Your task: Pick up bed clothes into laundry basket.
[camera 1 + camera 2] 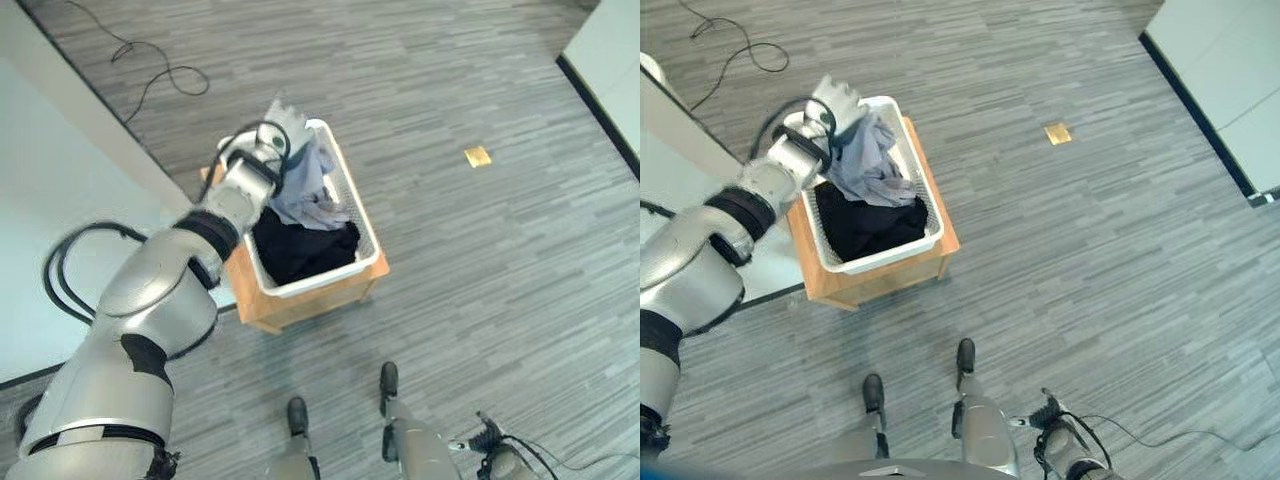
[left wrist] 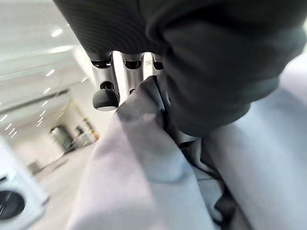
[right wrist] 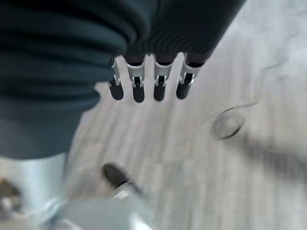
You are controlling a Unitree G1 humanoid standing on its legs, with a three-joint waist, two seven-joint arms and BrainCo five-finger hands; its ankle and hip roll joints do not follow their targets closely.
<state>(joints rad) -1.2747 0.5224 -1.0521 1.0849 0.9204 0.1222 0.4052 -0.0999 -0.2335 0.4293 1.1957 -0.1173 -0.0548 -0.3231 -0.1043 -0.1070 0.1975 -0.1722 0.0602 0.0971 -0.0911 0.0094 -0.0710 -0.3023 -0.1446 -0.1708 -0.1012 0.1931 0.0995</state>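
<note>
**Pale cloth held over the basket's far end**

Closest to us in the left wrist view, the left robot hand [image 2: 115, 79] has its fingers curled into the pale grey cloth [image 2: 144, 182], whose folds hide some of the fingertips. From above, we see that hand [image 1: 836, 100] at the 12 o'clock end of the white laundry basket [image 1: 366, 262], the grey cloth [image 1: 868, 160] draped from it down onto the dark clothes [image 1: 305, 248] filling the basket's near half. We cannot make out where one dark garment ends and another begins. The basket sits on a low wooden stand [image 1: 880, 283], whose 9 o'clock side is just beside the pale bed [image 1: 60, 200]. Open grey floor [image 1: 480, 250] lies from 12 to 6 o'clock. The right robot hand [image 3: 148, 84] hangs with fingers straight, holding nothing, over the floor.
</note>
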